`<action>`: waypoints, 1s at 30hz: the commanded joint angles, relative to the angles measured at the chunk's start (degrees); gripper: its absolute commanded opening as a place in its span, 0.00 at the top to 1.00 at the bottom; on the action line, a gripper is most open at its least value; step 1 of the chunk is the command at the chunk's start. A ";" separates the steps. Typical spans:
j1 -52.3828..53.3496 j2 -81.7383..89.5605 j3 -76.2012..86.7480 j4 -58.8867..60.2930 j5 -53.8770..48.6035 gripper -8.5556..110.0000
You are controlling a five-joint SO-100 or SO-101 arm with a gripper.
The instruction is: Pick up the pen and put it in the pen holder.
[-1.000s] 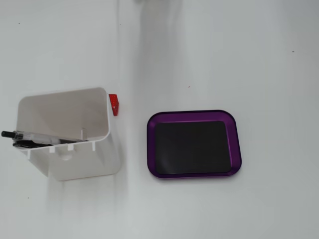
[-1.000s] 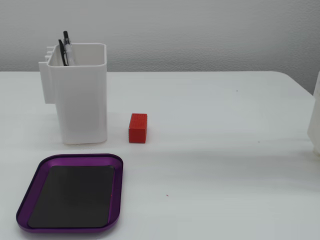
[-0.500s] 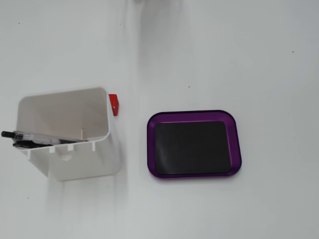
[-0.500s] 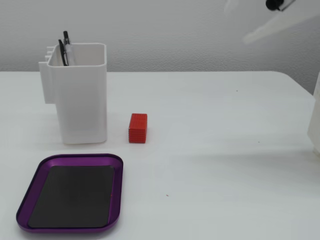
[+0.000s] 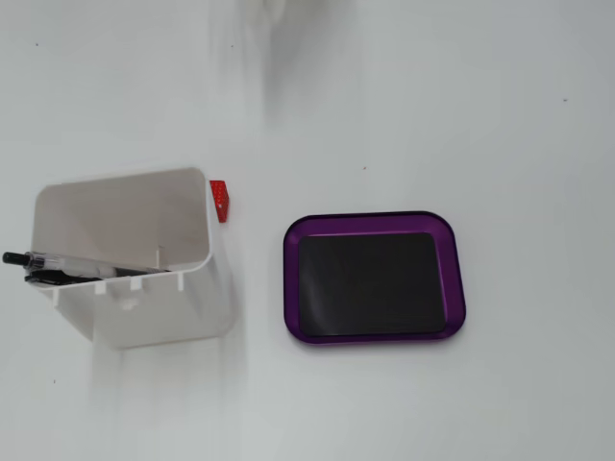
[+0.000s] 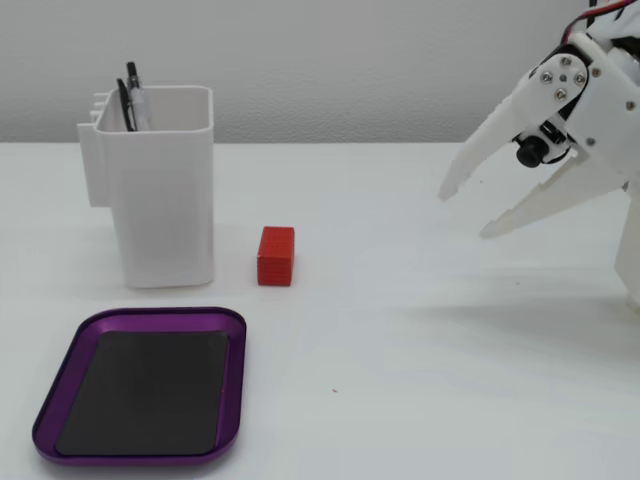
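The white pen holder [image 5: 144, 259] stands on the white table, at the left in both fixed views [image 6: 160, 190]. A clear pen with black ends [image 5: 58, 264] rests inside it, leaning against one wall, its top sticking out above the rim [image 6: 133, 95]. My white gripper [image 6: 465, 210] shows in a fixed view at the right, raised above the table, open and empty, far to the right of the holder. Its tip shows faintly at the top edge of the other fixed view.
A purple tray with a black liner [image 5: 375, 279] lies empty beside the holder, and sits at the front left in a fixed view [image 6: 145, 385]. A small red block [image 6: 276, 256] stands next to the holder [image 5: 220, 200].
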 commanded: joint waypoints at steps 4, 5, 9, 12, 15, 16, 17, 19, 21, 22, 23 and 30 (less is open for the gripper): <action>0.18 1.41 9.84 -5.71 0.35 0.84; 0.18 1.41 11.07 -5.80 0.35 0.84; -0.35 1.41 15.47 -6.42 0.35 0.85; -0.44 1.41 16.35 -6.50 0.26 0.91; -0.44 1.41 16.44 -7.12 0.26 0.93; -0.44 1.41 16.44 -7.21 0.26 0.93; -0.44 1.41 16.52 -7.21 0.26 0.93; 0.00 1.41 17.40 -7.29 0.26 0.93; 0.09 1.41 19.34 -8.70 0.44 0.93; 0.09 1.41 19.95 -8.96 0.70 0.93; 0.09 1.41 20.21 -9.32 0.79 0.93; 0.09 1.41 20.30 -9.58 0.62 0.93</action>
